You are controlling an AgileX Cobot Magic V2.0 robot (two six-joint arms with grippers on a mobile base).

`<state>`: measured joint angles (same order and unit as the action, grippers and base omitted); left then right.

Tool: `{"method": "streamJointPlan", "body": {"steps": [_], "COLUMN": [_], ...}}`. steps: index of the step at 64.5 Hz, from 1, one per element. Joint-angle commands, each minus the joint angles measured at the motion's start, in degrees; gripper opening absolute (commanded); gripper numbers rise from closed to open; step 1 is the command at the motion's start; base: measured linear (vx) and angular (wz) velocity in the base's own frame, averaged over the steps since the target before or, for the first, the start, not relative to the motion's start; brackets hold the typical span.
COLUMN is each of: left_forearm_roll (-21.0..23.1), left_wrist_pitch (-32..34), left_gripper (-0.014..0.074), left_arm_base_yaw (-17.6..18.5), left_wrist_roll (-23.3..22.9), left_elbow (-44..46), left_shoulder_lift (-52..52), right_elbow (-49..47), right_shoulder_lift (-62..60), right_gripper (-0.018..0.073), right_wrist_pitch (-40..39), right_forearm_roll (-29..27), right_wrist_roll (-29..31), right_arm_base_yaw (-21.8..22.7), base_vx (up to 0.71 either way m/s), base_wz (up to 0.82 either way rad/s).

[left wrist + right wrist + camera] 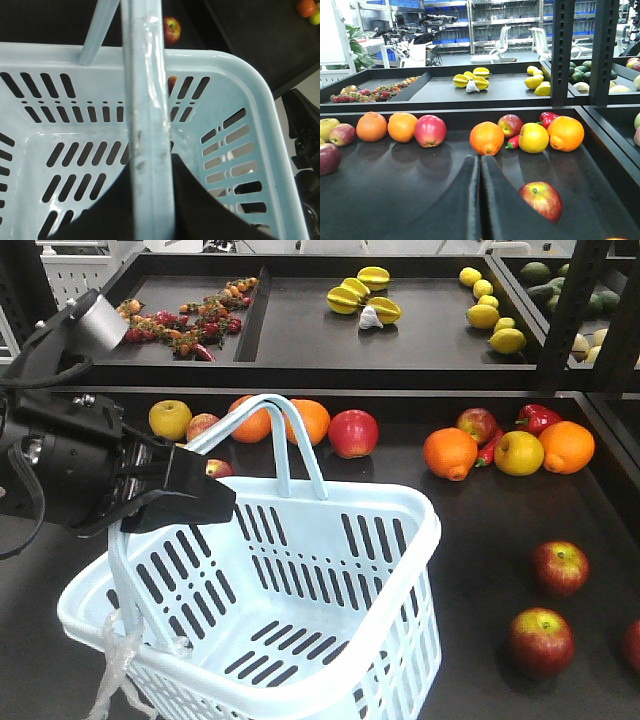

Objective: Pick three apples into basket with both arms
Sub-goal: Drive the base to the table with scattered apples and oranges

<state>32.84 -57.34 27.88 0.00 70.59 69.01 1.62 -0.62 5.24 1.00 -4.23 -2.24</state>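
Three apples lie loose on the dark tabletop (470,540), all outside the basket (405,510) and to its right: a back apple (560,567), a front apple (541,639) with yellow round its stem, and an edge apple (633,645) cut off by the frame. We see the basket low in the middle of the front view, tilted, its slotted floor turned toward us. A scrap of clear plastic (115,675) hangs at its near left corner. We cannot tell whether the basket rests on the tabletop or hangs clear of it.

The left pincer (222,502) is clamped on one hoop handle (118,570). From the left wrist we look down that handle, which runs between the two dark fingers and over the basket's floor.

The right pincer (480,159) has its fingers pressed together with nothing between them, low over the tabletop. A streaked apple (541,200) lies just to its right, not touching. We cannot tell which of the three it is.

Along the back of the tabletop we see a row of fruit: a yellow apple (170,420), oranges (450,453), a red apple (353,432) and a red pepper (538,418). Behind and above it, a shelf (300,335) carries starfruit (365,295) and lemons (485,312).
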Motion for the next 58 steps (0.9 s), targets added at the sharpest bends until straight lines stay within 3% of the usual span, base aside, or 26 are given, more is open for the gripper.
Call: {"method": "streamJointPlan", "body": {"steps": [1,58], "left_forearm_roll": [3.1,3.1], "left_wrist_pitch": [3.5,3.5], "left_gripper": [-0.0007,-0.0007], "left_arm_base_yaw": [0.2,0.2], "left_wrist_roll": [0.0,0.0], "left_elbow": [1.7,1.7], "left_shoulder_lift": [-1.4,-1.4], "right_elbow": [0.8,0.8], "right_shoulder_lift": [-0.6,-0.6], "right_gripper": [-0.0004,-0.0004], "right_wrist_pitch": [-4.1,-4.1], "right_forearm_roll": [0.5,0.5], "right_wrist_roll": [0.3,0.3], "right_arm_base_yaw": [0.5,0.5], "base_vx": [0.05,0.01], "base_wz": [0.02,0.0]}}
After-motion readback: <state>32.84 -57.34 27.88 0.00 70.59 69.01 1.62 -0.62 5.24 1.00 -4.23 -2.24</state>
